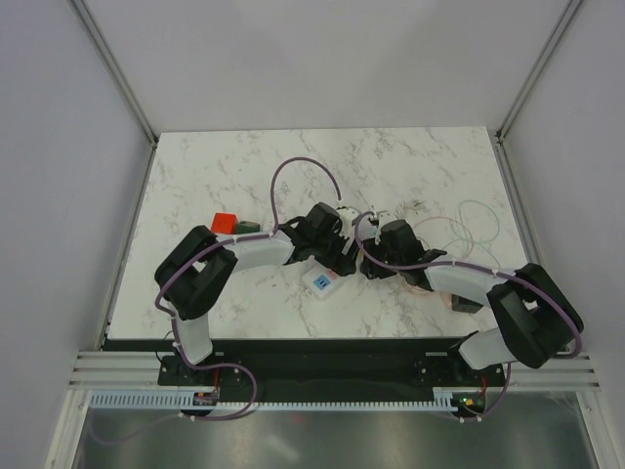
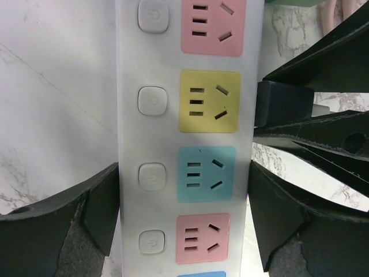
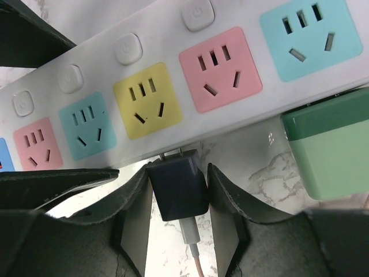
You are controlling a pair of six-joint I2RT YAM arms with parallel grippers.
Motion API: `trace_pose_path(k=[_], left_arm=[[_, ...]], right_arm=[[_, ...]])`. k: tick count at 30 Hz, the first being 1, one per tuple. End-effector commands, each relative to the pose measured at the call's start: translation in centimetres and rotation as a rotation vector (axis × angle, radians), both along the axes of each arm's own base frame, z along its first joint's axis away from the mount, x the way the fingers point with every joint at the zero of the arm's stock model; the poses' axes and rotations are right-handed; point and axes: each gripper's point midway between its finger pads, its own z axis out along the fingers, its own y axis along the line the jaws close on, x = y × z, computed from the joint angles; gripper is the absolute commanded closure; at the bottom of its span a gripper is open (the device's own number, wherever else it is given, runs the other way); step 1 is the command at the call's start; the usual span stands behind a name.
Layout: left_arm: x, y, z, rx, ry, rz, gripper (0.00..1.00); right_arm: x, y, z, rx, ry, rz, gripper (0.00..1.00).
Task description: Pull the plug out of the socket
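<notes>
The socket (image 2: 187,133) is a long white power strip with pink, yellow, teal and blue outlet labels. It lies on the marble table, and one end shows in the top view (image 1: 322,281). My left gripper (image 2: 184,202) straddles the strip with a finger pressed on each long side. My right gripper (image 3: 179,196) is shut on the dark plug (image 3: 177,184) at the strip's side, below the yellow outlet. Two metal prongs (image 3: 173,153) show in a thin gap between plug and strip. The plug also shows in the left wrist view (image 2: 282,105). Both grippers meet at mid-table (image 1: 337,256), (image 1: 369,262).
A green block (image 3: 328,147) lies against the strip's side, right of the plug. A red block (image 1: 225,223) and a dark green block (image 1: 246,228) lie behind the left arm. The plug's pale cable (image 1: 474,227) loops across the right of the table.
</notes>
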Motion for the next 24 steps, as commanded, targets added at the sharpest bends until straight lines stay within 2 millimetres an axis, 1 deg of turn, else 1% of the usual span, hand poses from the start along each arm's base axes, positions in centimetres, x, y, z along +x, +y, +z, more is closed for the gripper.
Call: trace_pose_path(k=[1, 2, 3, 5, 8, 11, 13, 14, 15, 16, 19, 21, 24], left_arm=[[-0.1, 0.8, -1.3, 0.064, 0.03, 0.069, 0.98], [0.2, 1.0, -1.7, 0.08, 0.021, 0.083, 0.98], [0.6, 1.0, -1.7, 0.086, 0.01, 0.096, 0.98], [1.4, 1.3, -1.9, 0.105, -0.014, 0.13, 0.98], [2.3, 1.4, -2.0, 0.116, -0.031, 0.175, 0.98], [3.5, 1.9, -2.1, 0.137, -0.047, 0.233, 0.98], [4.1, 1.6, -2.2, 0.125, -0.026, 0.264, 0.98], [4.3, 2.0, -2.5, 0.132, -0.009, 0.279, 0.98], [4.7, 1.7, -2.2, 0.118, 0.0, 0.296, 0.98], [4.7, 1.8, -2.6, 0.12, 0.012, 0.3, 0.98], [5.2, 1.9, -2.7, 0.121, 0.019, 0.321, 0.98], [5.4, 2.0, -2.7, 0.125, 0.014, 0.328, 0.98], [5.5, 2.5, -3.0, 0.143, 0.006, 0.345, 0.98]], right_arm=[[-0.9, 0.0, 1.3, 0.049, 0.007, -0.018, 0.9], [-1.4, 0.0, 1.2, 0.062, 0.024, -0.021, 0.97], [-2.0, -0.1, 1.2, 0.071, 0.033, -0.023, 1.0], [-2.7, 0.0, 1.3, 0.1, 0.05, -0.021, 1.0], [-4.0, -0.5, 0.5, 0.103, 0.098, -0.046, 1.0], [-4.8, -0.8, -0.2, 0.102, 0.134, -0.064, 1.0], [-4.9, -1.2, -0.5, 0.09, 0.142, -0.085, 1.0], [-4.9, -1.2, -0.6, 0.089, 0.144, -0.087, 1.0], [-4.9, -1.4, -0.7, 0.083, 0.146, -0.095, 1.0], [-5.0, -1.5, -0.8, 0.08, 0.147, -0.098, 1.0], [-5.1, -0.9, -0.1, 0.111, 0.145, -0.075, 1.0], [-5.2, 0.0, 1.0, 0.16, 0.133, -0.042, 1.0], [-5.1, 0.3, 2.4, 0.177, 0.112, -0.03, 1.0]])
